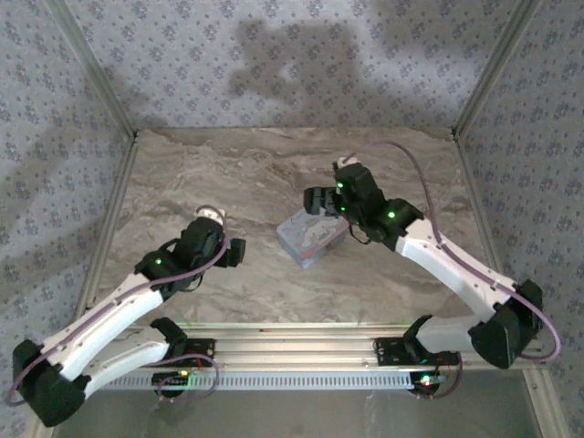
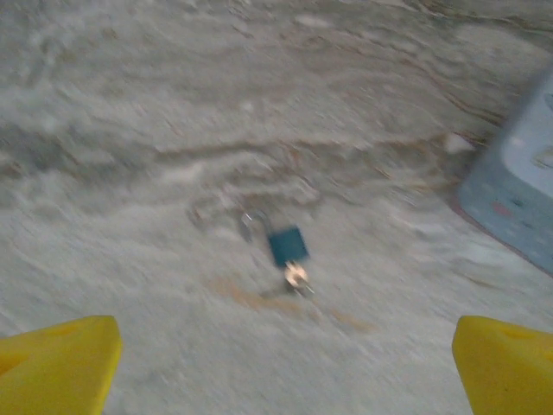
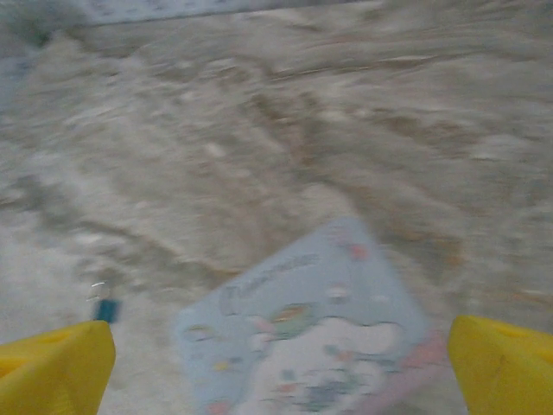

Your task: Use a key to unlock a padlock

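At the near edge of the desk [image 1: 182, 301] the two arm bases sit side by side on a metal rail, and each arm reaches forward over the marbled top. The left claw [image 2: 281, 367] hangs low over the bare desk with its yellow fingers [image 2: 56, 363] spread wide at the two lower corners of the left wrist view, and nothing lies between them. Just ahead of it the padlock [image 2: 287, 245] lies flat on the desk, a tiny dark bluish body with a thin silvery shackle [image 2: 251, 221] at its far end and a small brass-coloured bit [image 2: 296, 277] touching its near end. Blur hides whether that shackle is sprung or latched. To the right of the padlock and apart from it rests a light-blue tin [image 1: 312, 239] with cartoon print on its lid, lying flat and turned at an angle to the desk edges. The right claw [image 1: 318, 201] hovers at the far side of the tin. In the right wrist view its yellow fingers stand wide apart above the lid, clear of it and gripping nothing. Beyond, patterned walls [image 1: 292, 64] close the desk in on three sides.
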Motion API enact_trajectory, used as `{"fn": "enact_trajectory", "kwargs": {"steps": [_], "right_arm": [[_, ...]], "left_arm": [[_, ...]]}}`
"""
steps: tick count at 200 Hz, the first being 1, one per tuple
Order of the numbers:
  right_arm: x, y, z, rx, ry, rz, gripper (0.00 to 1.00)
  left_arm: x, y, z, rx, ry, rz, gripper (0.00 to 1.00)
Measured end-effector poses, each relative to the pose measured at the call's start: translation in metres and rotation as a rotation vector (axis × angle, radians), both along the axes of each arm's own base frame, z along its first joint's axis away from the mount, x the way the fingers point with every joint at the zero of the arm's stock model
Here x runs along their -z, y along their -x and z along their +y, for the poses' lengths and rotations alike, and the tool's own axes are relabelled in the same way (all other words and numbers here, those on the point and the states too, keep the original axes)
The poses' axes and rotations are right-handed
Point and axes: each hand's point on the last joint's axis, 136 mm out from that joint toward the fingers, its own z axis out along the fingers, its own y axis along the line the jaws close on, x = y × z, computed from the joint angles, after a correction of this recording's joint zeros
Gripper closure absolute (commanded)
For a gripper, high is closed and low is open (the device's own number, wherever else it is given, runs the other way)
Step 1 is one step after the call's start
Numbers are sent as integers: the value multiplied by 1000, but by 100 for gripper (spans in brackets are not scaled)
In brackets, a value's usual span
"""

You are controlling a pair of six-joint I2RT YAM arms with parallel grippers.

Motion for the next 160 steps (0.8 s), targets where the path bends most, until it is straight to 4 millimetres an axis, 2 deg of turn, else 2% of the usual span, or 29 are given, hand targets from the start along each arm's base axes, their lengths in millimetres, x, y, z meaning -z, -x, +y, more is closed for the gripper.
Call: {"fn": "enact_trajectory", "kwargs": {"steps": [31,57,73,103,130,144,160], "right_arm": [[19,-10,-63,124,146,-99,0],[60,-17,-116,225,295,-123,0],[87,-15,-147,278,353,-111,0],[121,-10,-197,375,363,-109,0],[132,-14,-225,443,351,-159,0],[140,-19,-226,431,353,-188,0],[153,-21,-224,403,353,-210,0]], "left_arm": [[10,-46,34,-81,-105,-22,2],[12,-73,60,-111,-163,-79,2],[22,-80,69,-99,-187,-129,2],[62,-76,98,-134,-180,-150,2],[89,-74,122,-208,-138,-173,2],[94,-77,120,-198,-120,-188,2],[86,-88,113,-173,-88,-246,2]]}}
